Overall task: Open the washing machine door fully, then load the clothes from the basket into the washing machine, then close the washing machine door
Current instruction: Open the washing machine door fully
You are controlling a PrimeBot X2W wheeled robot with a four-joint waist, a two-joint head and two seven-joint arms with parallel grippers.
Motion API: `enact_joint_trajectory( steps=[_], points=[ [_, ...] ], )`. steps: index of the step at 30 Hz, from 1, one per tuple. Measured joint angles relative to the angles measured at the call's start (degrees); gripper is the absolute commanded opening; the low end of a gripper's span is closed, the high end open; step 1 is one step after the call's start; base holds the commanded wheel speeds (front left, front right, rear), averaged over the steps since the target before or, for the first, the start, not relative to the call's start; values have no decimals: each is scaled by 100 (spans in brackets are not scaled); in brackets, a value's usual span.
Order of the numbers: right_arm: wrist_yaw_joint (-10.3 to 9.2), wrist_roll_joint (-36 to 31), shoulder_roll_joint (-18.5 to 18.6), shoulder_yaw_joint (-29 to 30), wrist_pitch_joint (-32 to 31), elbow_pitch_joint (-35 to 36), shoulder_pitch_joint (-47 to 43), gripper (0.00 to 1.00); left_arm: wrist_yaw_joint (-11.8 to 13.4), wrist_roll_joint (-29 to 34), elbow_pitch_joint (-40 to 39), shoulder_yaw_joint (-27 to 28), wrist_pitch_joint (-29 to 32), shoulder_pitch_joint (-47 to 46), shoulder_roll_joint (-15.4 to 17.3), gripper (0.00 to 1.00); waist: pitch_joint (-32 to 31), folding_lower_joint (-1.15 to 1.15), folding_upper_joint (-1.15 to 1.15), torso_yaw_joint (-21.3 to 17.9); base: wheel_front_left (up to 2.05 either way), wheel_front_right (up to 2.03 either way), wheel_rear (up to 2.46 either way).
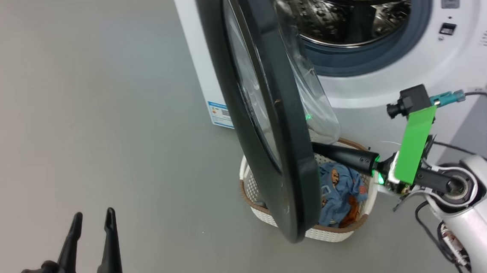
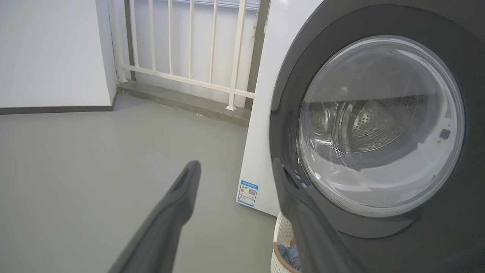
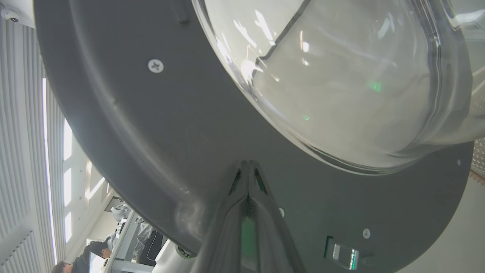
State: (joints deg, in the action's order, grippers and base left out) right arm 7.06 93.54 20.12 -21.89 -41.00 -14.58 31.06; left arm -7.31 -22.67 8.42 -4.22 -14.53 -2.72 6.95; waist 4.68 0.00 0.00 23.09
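The washing machine (image 1: 393, 79) stands at the upper right, its steel drum (image 1: 346, 9) exposed. The washing machine door (image 1: 285, 120) hangs swung out, nearly edge-on, over the basket (image 1: 331, 233). Blue bear-print clothes (image 1: 337, 190) lie in that basket. My right gripper (image 1: 318, 147) is shut, its tips against the door's inner dark rim (image 3: 189, 132) just below the glass bowl (image 3: 341, 83); nothing is held. My left gripper (image 1: 90, 220) hovers open over the floor at lower left, apart from the door's outer face (image 2: 379, 125). The basket's corner (image 2: 280, 242) peeks out under the door.
Grey floor (image 1: 96, 121) stretches left of the machine. A white railing (image 2: 189, 45) and a wall (image 2: 49, 53) stand beyond the machine's side. A blue label (image 1: 220, 114) marks its lower left corner. A person (image 3: 94, 254) sits at a desk far behind the door.
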Motion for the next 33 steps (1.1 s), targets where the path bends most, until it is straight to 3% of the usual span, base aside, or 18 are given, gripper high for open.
enact_joint_trajectory(
  steps=[16, 33],
  points=[
    [0, -10, -622, -164, -130, -86, -101, 0, 0, 0, 34, -55, 0, 12, 51, 100, -127, 0, 0, 575, 0, 0, 0],
    [0, -73, -783, -141, -237, -105, -102, 0, 0, 35, 42, -55, 0, 13, 87, 100, -186, 0, 0, 409, 0, 0, 0]
  ],
)
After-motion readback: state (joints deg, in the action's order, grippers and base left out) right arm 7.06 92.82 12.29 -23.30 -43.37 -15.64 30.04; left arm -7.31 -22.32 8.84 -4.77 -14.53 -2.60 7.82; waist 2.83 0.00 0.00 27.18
